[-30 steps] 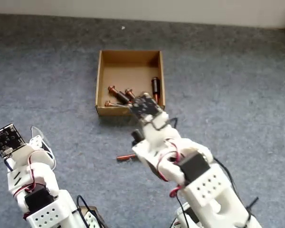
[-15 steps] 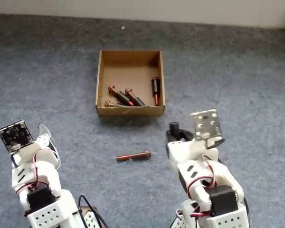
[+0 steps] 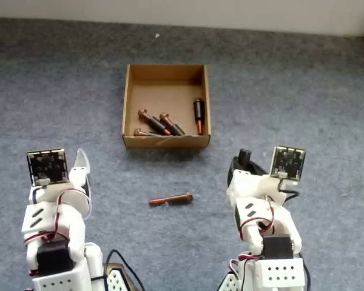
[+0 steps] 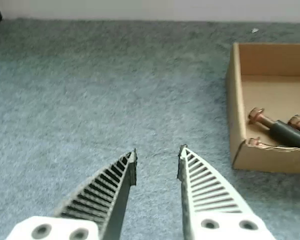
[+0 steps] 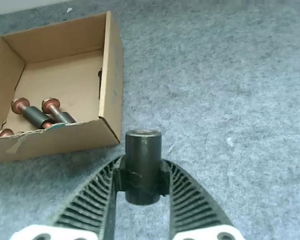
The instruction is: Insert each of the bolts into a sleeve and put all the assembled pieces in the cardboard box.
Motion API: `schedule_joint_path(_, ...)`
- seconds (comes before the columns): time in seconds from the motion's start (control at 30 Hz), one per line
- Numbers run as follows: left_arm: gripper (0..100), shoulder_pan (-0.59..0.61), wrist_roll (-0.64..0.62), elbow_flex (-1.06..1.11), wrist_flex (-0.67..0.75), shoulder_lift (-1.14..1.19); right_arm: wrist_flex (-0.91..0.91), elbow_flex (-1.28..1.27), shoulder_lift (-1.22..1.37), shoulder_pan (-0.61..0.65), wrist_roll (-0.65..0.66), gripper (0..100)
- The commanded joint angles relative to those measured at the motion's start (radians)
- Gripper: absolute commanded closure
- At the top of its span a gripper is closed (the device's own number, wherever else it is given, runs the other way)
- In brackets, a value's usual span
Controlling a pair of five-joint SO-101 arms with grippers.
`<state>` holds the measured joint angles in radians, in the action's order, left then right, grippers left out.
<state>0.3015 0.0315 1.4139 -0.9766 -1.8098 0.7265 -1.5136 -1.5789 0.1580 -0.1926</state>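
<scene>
Near the brown cardboard box, the right gripper pinches a dark cylindrical sleeve, while the left gripper, across a loose copper-coloured bolt, hangs part-open and empty.

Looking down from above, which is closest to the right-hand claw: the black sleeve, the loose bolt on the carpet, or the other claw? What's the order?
1. Sleeve: held in the right gripper itself.
2. Bolt: lying on the carpet between the two arms, off to the gripper's left.
3. Left gripper: farthest, out past the bolt on the left side.
</scene>
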Motion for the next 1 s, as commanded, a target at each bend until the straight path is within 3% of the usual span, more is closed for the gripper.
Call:
schedule_joint_path(0.0,84,-0.134,0.083,-0.133,-0.060,0.001,-0.062,-0.004,-0.015,-0.016,-0.031,99.4)
schedule_joint_path(0.33,86,-0.352,0.184,-0.199,-0.109,0.002,-0.275,-0.108,-0.015,-0.186,-0.110,99.4)
schedule_joint_path(0.57,86,-0.455,0.241,-0.206,-0.161,0.035,-0.294,-0.125,-0.015,-0.217,-0.110,99.4)
schedule_joint_path(0.97,86,-0.690,0.322,-0.407,-0.166,0.665,-0.294,-0.142,-0.015,-0.219,-0.104,99.4)
